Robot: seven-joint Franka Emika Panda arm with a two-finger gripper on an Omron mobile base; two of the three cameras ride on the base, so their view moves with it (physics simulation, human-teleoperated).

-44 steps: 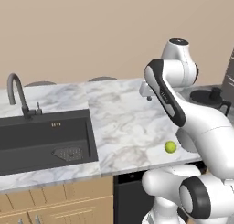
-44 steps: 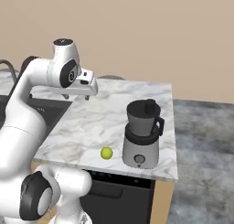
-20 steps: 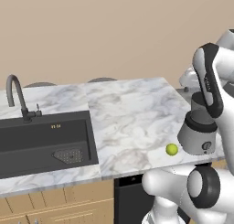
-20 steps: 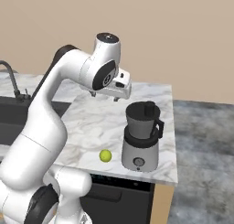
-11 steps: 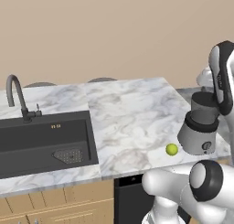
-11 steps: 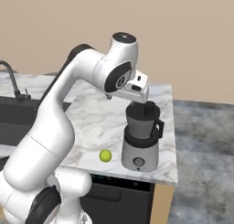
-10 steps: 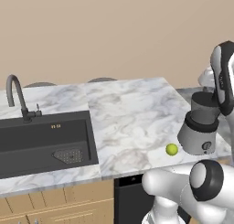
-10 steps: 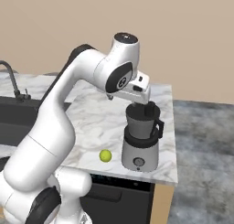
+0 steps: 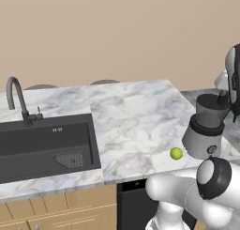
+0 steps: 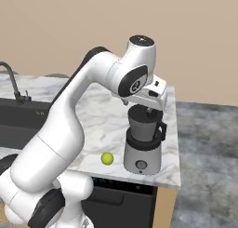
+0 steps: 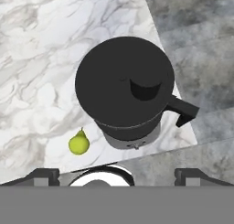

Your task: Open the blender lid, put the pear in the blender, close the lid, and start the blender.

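Hovering over the blender (image 10: 142, 143), the jaws stand spread wide, gripping nothing. Coming down a touch off-centre, they could miss the stubby knob and skid on the blender lid (image 11: 124, 87), or nudge the jar and rock it near the tabletop (image 10: 104, 122) edge. That lid sits right beneath them; the pear (image 11: 79, 143) lies just beside the base.

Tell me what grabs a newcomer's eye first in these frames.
The big white arm arching over the marble counter, its open pincer poised just above the blender at the counter's right end. Seen from the hand, the blender lid is on. The yellow-green pear lies beside the base.
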